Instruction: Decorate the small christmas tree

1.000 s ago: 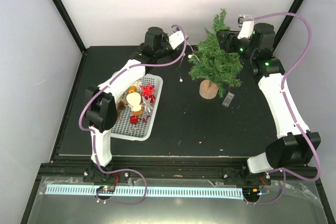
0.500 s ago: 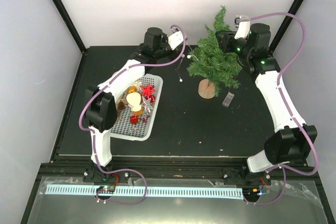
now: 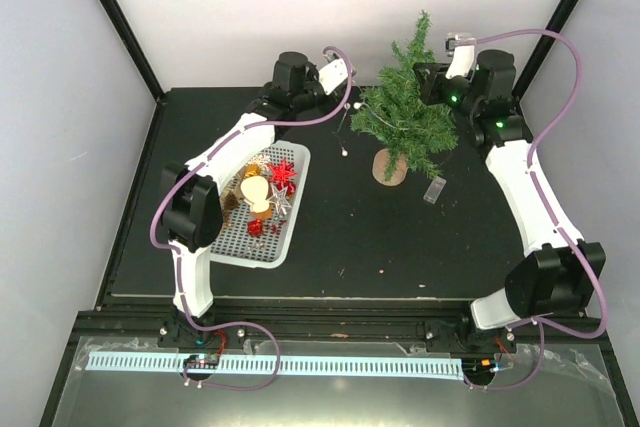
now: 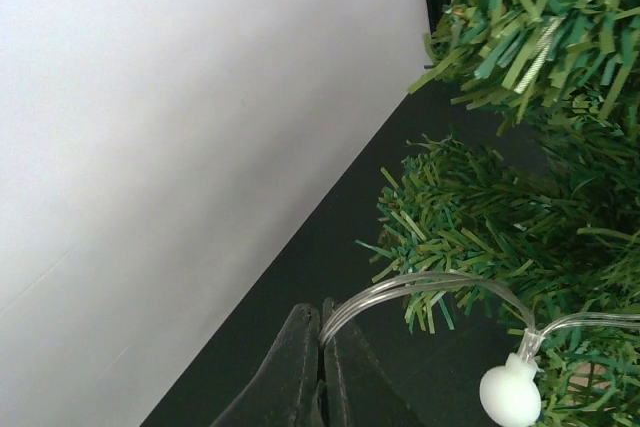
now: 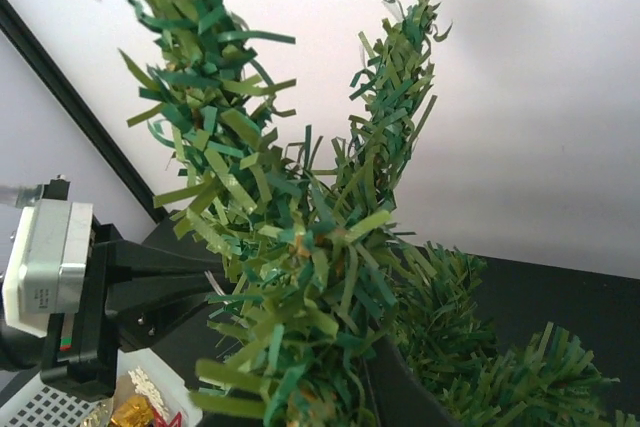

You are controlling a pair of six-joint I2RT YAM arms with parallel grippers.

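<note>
The small christmas tree (image 3: pixel 405 122) stands on its tan base (image 3: pixel 389 168) at the back of the black table, leaning a little. My right gripper (image 3: pixel 432 79) is at its upper trunk. In the right wrist view green needles (image 5: pixel 300 247) fill the jaws and one dark finger (image 5: pixel 400 387) presses against them. My left gripper (image 3: pixel 352 99) is just left of the tree, shut on a clear light-string wire (image 4: pixel 420 285) that carries a white bulb (image 4: pixel 510 395). The wire loops into the tree's branches (image 4: pixel 500 217), and one bulb (image 3: pixel 344 153) hangs below.
A white basket (image 3: pixel 298 202) on the left holds a red star (image 3: pixel 283 173), a cream ball (image 3: pixel 252 190) and other ornaments. A small clear piece (image 3: pixel 434 190) lies right of the tree base. White walls stand close behind the tree.
My right gripper has closed on the tree's upper part. The tree has shifted a little to the left and tilted. The left arm has held still with the wire.
</note>
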